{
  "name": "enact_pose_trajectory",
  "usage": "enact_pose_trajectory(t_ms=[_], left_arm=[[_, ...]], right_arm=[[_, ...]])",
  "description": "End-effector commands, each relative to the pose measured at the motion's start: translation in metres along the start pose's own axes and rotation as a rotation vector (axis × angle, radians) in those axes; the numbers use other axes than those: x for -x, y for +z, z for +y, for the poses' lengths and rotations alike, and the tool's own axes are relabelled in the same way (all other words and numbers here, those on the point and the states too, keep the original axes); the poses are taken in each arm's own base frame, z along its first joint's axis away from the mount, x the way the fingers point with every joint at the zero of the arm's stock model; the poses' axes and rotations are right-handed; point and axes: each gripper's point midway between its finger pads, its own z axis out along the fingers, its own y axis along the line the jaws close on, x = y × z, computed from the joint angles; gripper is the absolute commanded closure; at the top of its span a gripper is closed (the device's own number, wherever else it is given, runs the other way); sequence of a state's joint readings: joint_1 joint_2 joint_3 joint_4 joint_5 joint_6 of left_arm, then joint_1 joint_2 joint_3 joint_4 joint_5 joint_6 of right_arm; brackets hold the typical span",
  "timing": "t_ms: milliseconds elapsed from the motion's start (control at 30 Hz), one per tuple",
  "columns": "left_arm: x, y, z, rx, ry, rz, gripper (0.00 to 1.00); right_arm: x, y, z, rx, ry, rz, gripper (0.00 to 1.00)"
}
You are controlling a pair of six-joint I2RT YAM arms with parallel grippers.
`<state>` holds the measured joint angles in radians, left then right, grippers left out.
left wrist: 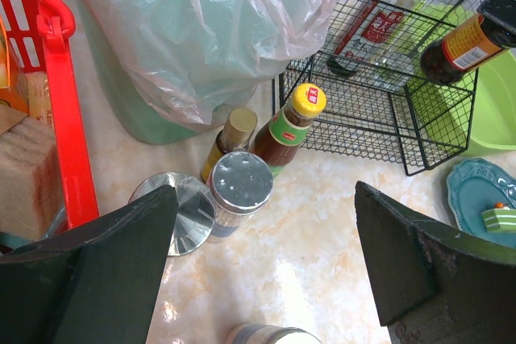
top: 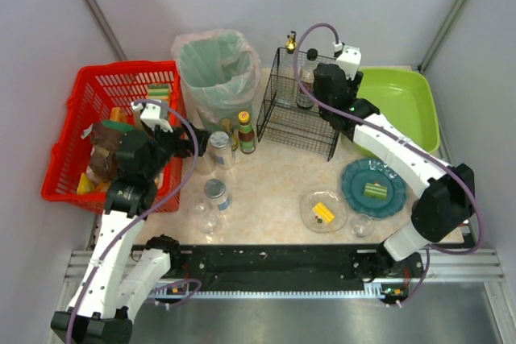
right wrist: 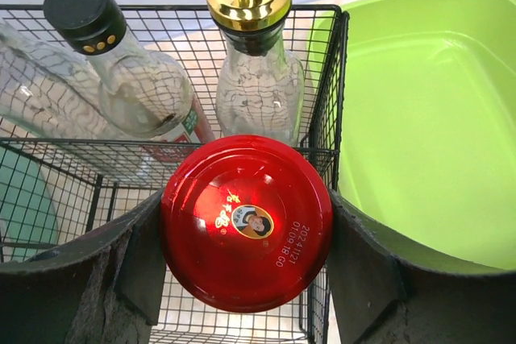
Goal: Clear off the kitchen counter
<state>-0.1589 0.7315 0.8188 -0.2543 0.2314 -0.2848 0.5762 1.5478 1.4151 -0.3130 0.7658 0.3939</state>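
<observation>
Red-capped bottle (right wrist: 246, 215): low centre of the right wrist frame, pinched at the cap by right gripper (right wrist: 246, 235), over an edge of the wire rack (top: 300, 118).
Left gripper (left wrist: 266, 199): spread wide, empty, above cans (left wrist: 240, 183) (lower centre of its frame).
Kitchen counter (top: 274, 175): middle of the overhead frame, crowded with sauce bottles (top: 246, 134) and plates (top: 359, 175).
Risk: snagging the rack's rim or knocking the glass bottles (right wrist: 258, 94) inside; smooth cap, so slipping if bumped.

Red basket (top: 81, 90), bin (top: 211, 70), wire rack (top: 300, 125), green tub (top: 403, 106).
</observation>
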Motion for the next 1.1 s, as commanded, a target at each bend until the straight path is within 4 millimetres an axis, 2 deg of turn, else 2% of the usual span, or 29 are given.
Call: enact_pose_trajectory(t_ms=[0,333,633,867,967,1067], left_arm=[[0.009,0.002,-0.006,-0.030,0.020,-0.039,0.05],[0.009,0.002,-0.005,-0.027,0.020,-0.037,0.06],[0.008,0.003,-0.005,-0.025,0.019,-0.034,0.06],[0.008,0.003,-0.005,-0.027,0.019,-0.034,0.06],[0.008,0.003,-0.004,-0.025,0.020,-0.034,0.06],[0.007,0.004,-0.004,-0.022,0.019,-0.030,0.06]], right_arm=[[0.043,0.003,0.000,-0.010,0.170,-0.134,1.00],[0.000,0.032,0.004,-0.015,0.158,-0.053,1.00],[-0.025,0.051,0.008,-0.006,0.156,-0.010,1.00],[-0.044,0.066,0.002,-0.024,0.146,0.030,0.97],[-0.050,0.067,0.002,-0.026,0.136,0.042,0.92],[-0.056,0.069,0.003,-0.026,0.130,0.053,0.78]])
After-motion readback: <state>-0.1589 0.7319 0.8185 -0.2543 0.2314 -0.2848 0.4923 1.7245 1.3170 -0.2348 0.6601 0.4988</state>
